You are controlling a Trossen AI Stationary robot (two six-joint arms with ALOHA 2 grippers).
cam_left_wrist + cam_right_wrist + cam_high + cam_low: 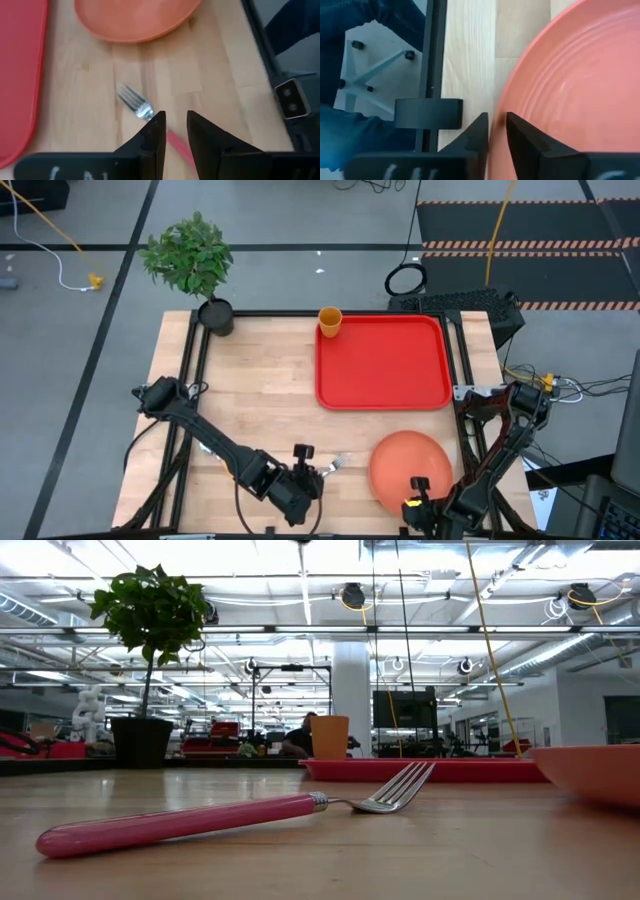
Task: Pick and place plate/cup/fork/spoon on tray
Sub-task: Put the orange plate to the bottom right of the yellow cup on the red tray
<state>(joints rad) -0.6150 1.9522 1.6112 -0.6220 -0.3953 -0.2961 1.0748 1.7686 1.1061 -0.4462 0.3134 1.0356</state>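
You have the cup point(330, 321) already standing on the tray point(385, 380), in the corner at about eleven o'clock of it; the tray itself lies toward one o'clock on the worktop point(250, 390). The plate point(410, 470) rests on the bare wood at about five o'clock, just below the tray and not on it. The fork point(335, 465) lies at six o'clock, between your left gripper point(310, 480) and the plate, tines toward the plate. What looks like the spoon shows partly beneath your left arm, at the left of the worktop.

Your left gripper hangs over the fork's handle; in the left wrist view its fingers point(155, 135) stand a little apart, released, with the pink handle running between and beneath them; nothing is held yet. Your right gripper point(418, 505) sits at the plate's near rim at six o'clock; in the right wrist view its fingers point(480, 132) straddle the rim, narrowly parted; whether they pinch the plate you cannot tell from here.

Judged from this, the step in hand is picking up the fork and the plate. Next, lower the left fingers square onto the handle and close; the handle is thin and lies flat, so it may slip or roll; lift the plate level by its rim and carry it toward twelve o'clock onto the tray, clear of the cup.
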